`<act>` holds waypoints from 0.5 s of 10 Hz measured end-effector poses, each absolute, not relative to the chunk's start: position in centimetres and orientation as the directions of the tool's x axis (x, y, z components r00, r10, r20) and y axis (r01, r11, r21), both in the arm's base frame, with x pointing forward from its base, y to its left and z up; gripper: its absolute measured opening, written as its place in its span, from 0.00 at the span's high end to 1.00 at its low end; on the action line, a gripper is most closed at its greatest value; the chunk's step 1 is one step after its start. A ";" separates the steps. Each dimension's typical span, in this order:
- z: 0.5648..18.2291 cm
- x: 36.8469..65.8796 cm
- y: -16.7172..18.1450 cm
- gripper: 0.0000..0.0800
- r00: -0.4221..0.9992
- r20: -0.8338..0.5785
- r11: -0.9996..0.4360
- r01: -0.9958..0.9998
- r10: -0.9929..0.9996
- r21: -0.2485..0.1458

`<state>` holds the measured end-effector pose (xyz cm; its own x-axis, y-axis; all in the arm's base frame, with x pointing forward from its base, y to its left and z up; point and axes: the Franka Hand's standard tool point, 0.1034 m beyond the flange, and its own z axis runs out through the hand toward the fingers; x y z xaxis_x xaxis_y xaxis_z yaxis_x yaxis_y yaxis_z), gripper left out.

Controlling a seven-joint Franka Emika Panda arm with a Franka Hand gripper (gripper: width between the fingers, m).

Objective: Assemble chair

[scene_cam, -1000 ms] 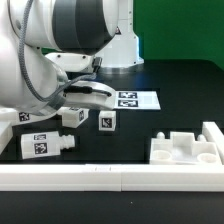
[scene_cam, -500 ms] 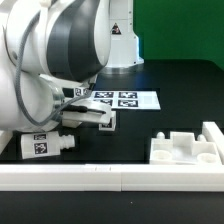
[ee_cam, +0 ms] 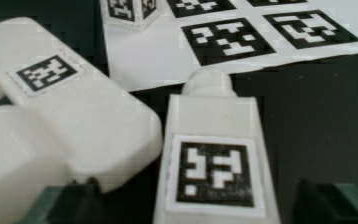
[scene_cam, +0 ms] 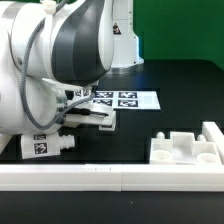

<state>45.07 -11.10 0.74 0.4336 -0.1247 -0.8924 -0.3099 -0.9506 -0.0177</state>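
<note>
The two-finger gripper is spread wide. Its dark fingertips stand on either side of a white pegged plastic leg with a gap on each side, so nothing is grasped. The leg lies flat on the black table with its black-and-white square tag facing up and its narrow end pointing at the marker board, close to its edge. Just beside the leg sits a cluster of white blocky plastic pieces, one of them showing a tag. A small white tagged cube rests near the board. In the exterior view, a second white tagged leg lies near the long white border rail. A white stepped plastic slab sits well apart toward the exterior view's right, just beside the rail.
</note>
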 end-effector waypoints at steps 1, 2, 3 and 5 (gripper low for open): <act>0.7 45.1 -11.1 0.57 0.434 -0.892 -0.951 -0.310 -0.125 -0.018; 0.7 45.1 -11.1 0.57 0.434 -0.892 -0.951 -0.310 -0.125 -0.018; 0.7 45.1 -11.1 0.64 0.434 -0.892 -0.951 -0.310 -0.125 -0.018; 1.3 45.4 -11.0 0.64 0.436 -0.892 -0.952 -0.305 -0.122 -0.019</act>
